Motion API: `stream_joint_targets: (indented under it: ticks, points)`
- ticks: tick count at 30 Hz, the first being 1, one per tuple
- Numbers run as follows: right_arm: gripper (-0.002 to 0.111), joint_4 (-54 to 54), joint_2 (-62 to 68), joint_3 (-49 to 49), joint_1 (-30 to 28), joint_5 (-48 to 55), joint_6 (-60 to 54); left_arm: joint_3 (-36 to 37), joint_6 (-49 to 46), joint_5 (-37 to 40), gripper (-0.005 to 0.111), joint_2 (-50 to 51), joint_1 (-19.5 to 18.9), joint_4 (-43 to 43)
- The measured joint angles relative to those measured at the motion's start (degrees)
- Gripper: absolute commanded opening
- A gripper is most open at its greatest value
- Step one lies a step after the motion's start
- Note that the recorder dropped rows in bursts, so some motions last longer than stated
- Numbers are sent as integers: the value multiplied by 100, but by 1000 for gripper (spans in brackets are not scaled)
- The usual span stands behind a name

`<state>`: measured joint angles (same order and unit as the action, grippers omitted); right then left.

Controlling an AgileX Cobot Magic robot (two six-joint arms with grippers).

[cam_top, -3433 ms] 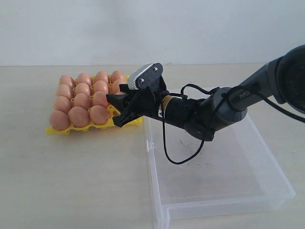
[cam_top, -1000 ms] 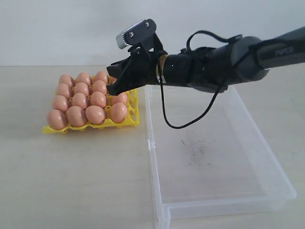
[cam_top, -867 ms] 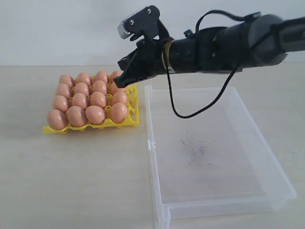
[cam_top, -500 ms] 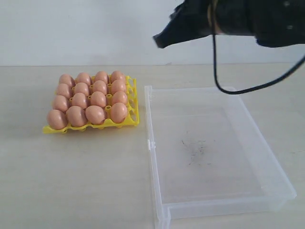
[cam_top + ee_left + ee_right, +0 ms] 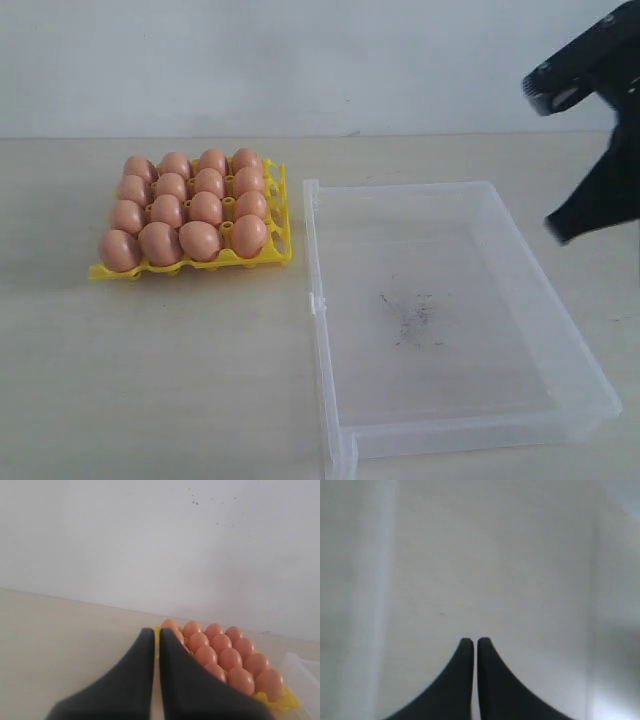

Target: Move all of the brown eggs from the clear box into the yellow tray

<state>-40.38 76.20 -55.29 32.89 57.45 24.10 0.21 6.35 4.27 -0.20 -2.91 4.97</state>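
yellow tray [image 5: 282,215] — brown eggs [image 5: 206,207] fill it | clear box [image 5: 450,300] — scuffed floor

A pale beige surface [image 5: 150,380] runs back to a white wall. Two things lie directly on it. The yellow tray [image 5: 280,215] sits flat toward the left rear. Just beside it on the right, with a narrow strip of bare surface between them, lies the larger clear box [image 5: 470,300].
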Motion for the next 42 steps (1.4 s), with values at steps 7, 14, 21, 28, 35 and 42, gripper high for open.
stream_joint_targets:
  ticks: [7, 14, 21, 28, 35, 42]
  points:
    - [0, -1059, -1097, 1495, 604, -3715, 1764, 0, 0, 0, 4, 0, 0, 0]
    - [0, -1732, -1319, 1930, 653, -3370, 2598, 0, 0, 0, 4, 0, 0, 0]
    - [0, -797, -1319, 1953, 653, -2942, 2661, 0, 0, 0, 4, 0, 0, 0]
    - [0, -545, -1319, 1953, 653, -2942, 2690, 0, 0, 0, 4, 0, 0, 0]
    - [0, -534, -1334, 1953, 653, -2942, 2702, 0, 0, 0, 4, 0, 0, 0]
    - [0, -1509, -1931, 2005, 588, -4181, 2592, 0, 0, 0, 4, 0, 0, 0]
